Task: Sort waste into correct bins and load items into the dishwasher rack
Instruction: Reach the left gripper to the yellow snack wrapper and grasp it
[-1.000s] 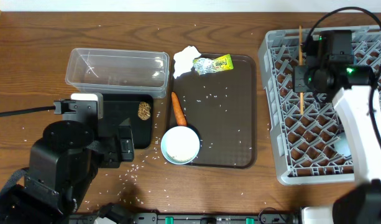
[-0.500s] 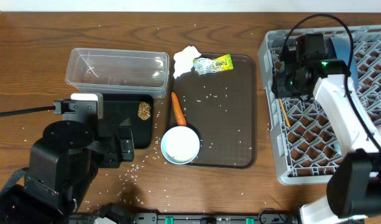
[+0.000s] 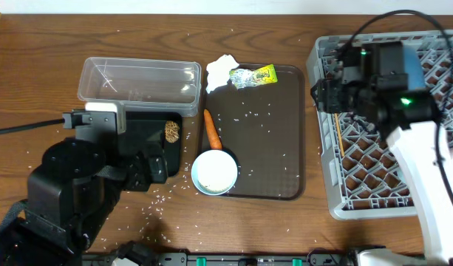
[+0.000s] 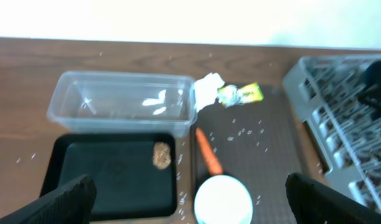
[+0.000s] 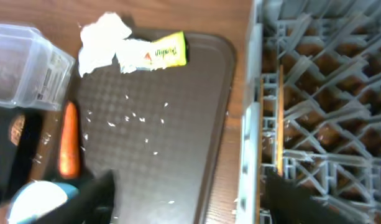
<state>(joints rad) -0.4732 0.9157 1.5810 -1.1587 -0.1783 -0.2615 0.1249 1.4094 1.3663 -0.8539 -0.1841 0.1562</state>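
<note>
The chopsticks point(image 3: 338, 137) lie in the grey dishwasher rack point(image 3: 389, 185) along its left side, also seen as thin wooden chopsticks point(image 5: 280, 118) in the right wrist view. My right gripper point(image 5: 190, 199) hangs open and empty above the rack's left rim point(image 5: 247, 124). The white bowl point(image 3: 214, 173), carrot point(image 3: 212, 130), tissue point(image 3: 222, 71) and wrapper point(image 3: 254, 76) are on or at the brown serving tray point(image 3: 270, 148). A brown lump point(image 3: 171, 131) lies in the black tray point(image 3: 141, 133), behind which stands the clear tub point(image 3: 137, 81). My left gripper point(image 4: 193, 202) is open, high above the black tray.
Rice grains are scattered over the serving tray and the table in front of the black tray point(image 3: 163, 199). A blue thing point(image 3: 414, 63) shows in the rack behind my right arm. The left arm's bulk point(image 3: 78, 192) covers the table's front left.
My right gripper has opened and let go of the chopsticks, which now lie in the rack. It has swung left to the rack's left rim. The left arm barely shifted.
</note>
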